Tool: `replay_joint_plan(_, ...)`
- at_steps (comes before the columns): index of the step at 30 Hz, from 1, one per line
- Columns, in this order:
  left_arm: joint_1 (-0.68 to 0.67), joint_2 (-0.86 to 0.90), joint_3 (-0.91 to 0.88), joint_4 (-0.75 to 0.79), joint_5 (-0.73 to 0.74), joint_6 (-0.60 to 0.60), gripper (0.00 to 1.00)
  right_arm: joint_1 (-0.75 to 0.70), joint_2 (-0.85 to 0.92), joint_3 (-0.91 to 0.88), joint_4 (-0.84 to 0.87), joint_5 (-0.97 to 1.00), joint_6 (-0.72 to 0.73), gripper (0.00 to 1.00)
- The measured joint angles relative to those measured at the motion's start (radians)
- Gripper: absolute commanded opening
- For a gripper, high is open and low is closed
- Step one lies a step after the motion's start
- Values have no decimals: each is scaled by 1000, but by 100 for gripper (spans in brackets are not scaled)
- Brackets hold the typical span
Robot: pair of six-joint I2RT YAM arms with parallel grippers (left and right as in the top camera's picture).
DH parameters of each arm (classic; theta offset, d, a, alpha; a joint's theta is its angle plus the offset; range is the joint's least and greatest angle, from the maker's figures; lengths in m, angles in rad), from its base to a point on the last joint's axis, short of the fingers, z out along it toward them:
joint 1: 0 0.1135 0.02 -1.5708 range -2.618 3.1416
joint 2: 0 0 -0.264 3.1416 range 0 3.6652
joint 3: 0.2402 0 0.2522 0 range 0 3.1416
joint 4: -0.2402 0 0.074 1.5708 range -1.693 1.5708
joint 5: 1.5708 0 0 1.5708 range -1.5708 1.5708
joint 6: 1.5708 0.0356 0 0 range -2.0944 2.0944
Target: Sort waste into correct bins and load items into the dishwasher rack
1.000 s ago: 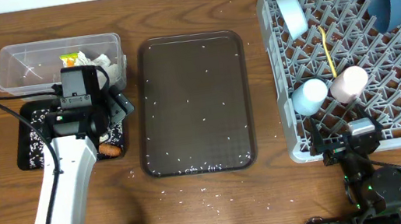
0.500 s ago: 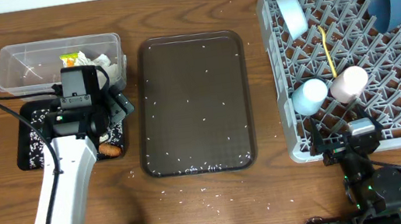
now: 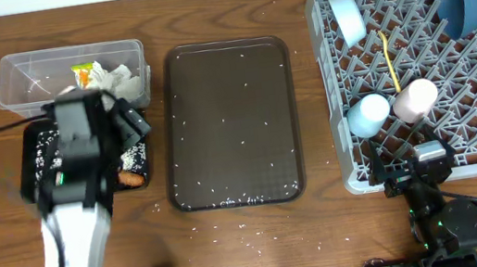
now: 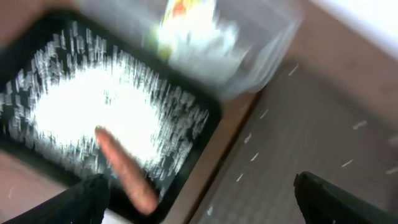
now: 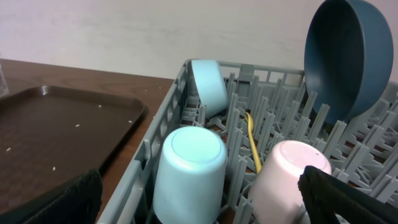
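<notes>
Sorting looks nearly finished: tissues (image 3: 114,76) lie in the clear tub (image 3: 23,65) at the back-left corner, sausage (image 4: 127,171) and rice (image 4: 87,118) in the black tray (image 4: 210,121) by the left edge. The left end effector (image 4: 200,180), spread wide and empty, hangs over that tray near the sausage. The right end effector (image 5: 202,186), likewise open, faces the dishwasher rack (image 3: 329,65). Next, likely, the stray grains (image 3: 228,191) on the serving tray (image 3: 219,61).

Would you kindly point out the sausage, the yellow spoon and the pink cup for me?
sausage (image 4: 124,169), left wrist view, middle of its length
yellow spoon (image 3: 390,63), overhead view, on its handle
pink cup (image 5: 291,174), right wrist view, on its upturned base
</notes>
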Motion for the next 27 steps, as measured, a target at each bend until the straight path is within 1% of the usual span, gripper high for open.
replay_joint_plan(2,0,-82,-49,71,-3,23,97,0,0,0,0,0,0,99)
replay_joint_plan(5,0,-212,-176,233,10,99,97,0,0,0,0,0,0,99)
replay_joint_plan(9,0,-374,-372,446,61,227,97,0,-1,-1,1,1,0,99)
replay_joint_plan(12,0,-527,-517,567,115,326,97,0,-2,-1,1,1,0,99)
replay_joint_plan(17,0,-729,-702,667,173,419,97,0,-2,-1,0,2,0,99)
replay_joint_plan(19,0,-782,-755,691,181,438,97,0,-2,-1,1,2,0,99)
replay_joint_plan(23,0,-898,-856,716,204,472,97,0,-2,-1,1,4,0,99)
replay_joint_plan(27,0,-980,-919,721,235,503,97,0,-2,-1,0,4,0,99)
